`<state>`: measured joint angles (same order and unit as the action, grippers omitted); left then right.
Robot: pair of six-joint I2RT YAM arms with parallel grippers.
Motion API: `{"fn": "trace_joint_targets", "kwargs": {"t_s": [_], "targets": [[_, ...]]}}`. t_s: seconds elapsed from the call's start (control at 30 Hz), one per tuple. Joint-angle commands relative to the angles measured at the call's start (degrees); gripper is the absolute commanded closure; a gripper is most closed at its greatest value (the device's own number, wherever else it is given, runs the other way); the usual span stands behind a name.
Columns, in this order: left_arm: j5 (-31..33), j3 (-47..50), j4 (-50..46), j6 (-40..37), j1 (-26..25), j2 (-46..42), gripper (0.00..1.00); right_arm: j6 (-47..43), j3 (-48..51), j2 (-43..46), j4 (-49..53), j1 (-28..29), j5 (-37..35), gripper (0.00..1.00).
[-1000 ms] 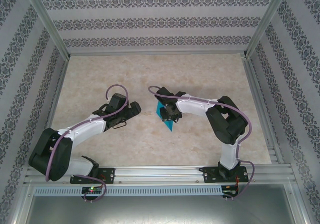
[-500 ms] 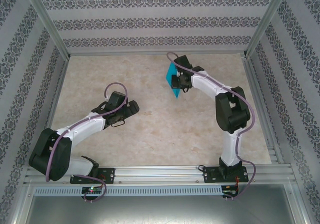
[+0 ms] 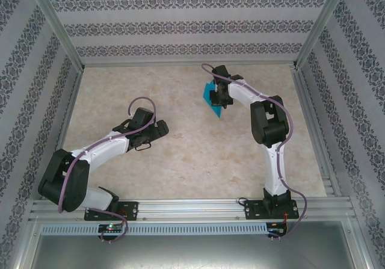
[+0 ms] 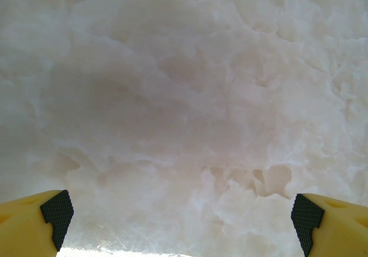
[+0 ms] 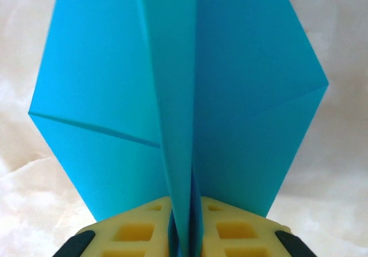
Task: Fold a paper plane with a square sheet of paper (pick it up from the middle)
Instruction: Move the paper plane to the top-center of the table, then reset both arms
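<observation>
The teal-blue paper plane [image 3: 211,98] hangs above the far part of the table, wings spread and centre crease up. My right gripper [image 3: 219,94] is shut on that crease. In the right wrist view the plane [image 5: 247,96] fans out ahead, its folded keel pinched between the yellow fingers [image 5: 135,231] of the right gripper [image 5: 187,237]. My left gripper [image 3: 159,130] hovers low over the table left of centre, well apart from the plane. In the left wrist view the left gripper [image 4: 181,214] stands wide open, black pads [image 4: 57,211] at the frame's corners, nothing between them.
The marble-patterned tabletop [image 3: 180,166] is ringed by patterned walls with aluminium posts [image 3: 57,25]. The right arm [image 3: 267,124] stretches far forward. A metal rail [image 3: 192,207] runs along the near edge by the arm bases.
My right arm has carried the paper plane from the middle of the table up toward the far side, reaching out long. The left arm has barely shifted.
</observation>
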<state>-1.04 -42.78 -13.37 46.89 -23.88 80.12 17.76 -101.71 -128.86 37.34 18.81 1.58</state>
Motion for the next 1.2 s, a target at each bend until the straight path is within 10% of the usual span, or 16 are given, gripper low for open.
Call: {"fn": "trace_joint_targets", "kwargs": {"t_s": [0.0,0.4,0.77,1.17], "targets": [[0.1,-1.4,-1.5,-1.1,0.7,0.4,0.00,-0.9,-1.9,-1.6,2.9,-0.3,-0.2,0.82],[0.8,-3.1,-3.4,-1.6,1.0,0.3,0.00,1.6,-2.7,-4.0,4.8,-0.3,-1.2,0.79],[10.8,-16.2,-16.4,-5.5,6.8,-1.5,0.00,5.8,-0.4,11.7,3.9,0.4,-1.3,0.62],[25.8,-16.3,-15.8,-13.4,17.3,-6.4,0.00,0.5,24.4,39.6,-14.3,-1.1,-23.9,0.13]]}}
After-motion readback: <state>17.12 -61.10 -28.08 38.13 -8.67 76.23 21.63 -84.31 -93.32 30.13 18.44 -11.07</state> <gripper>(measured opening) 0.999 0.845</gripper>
